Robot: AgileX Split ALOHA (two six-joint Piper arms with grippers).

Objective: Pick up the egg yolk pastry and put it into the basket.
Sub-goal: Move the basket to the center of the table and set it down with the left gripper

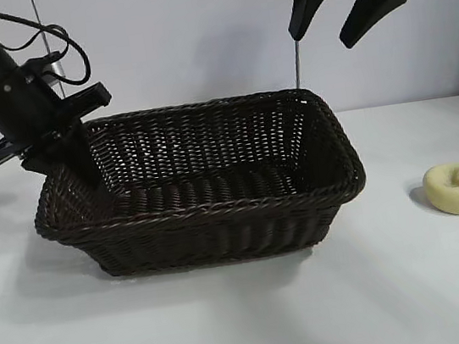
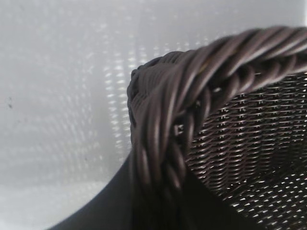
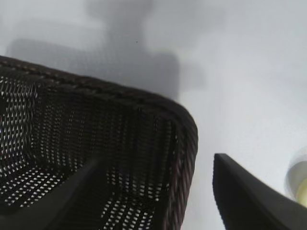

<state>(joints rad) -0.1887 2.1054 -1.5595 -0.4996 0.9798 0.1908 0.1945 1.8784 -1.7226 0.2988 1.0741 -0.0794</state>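
the egg yolk pastry lies on the table near its right edge, just beside the basket, which we find empty, so nothing is done yet. our right gripper hangs spread apart above the basket's far right corner; our left gripper pinches the basket's left rim.

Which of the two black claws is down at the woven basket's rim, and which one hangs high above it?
The left claw is down at the braided rim of the dark brown wicker basket, at its left end. The right claw hangs open, high above the right end.
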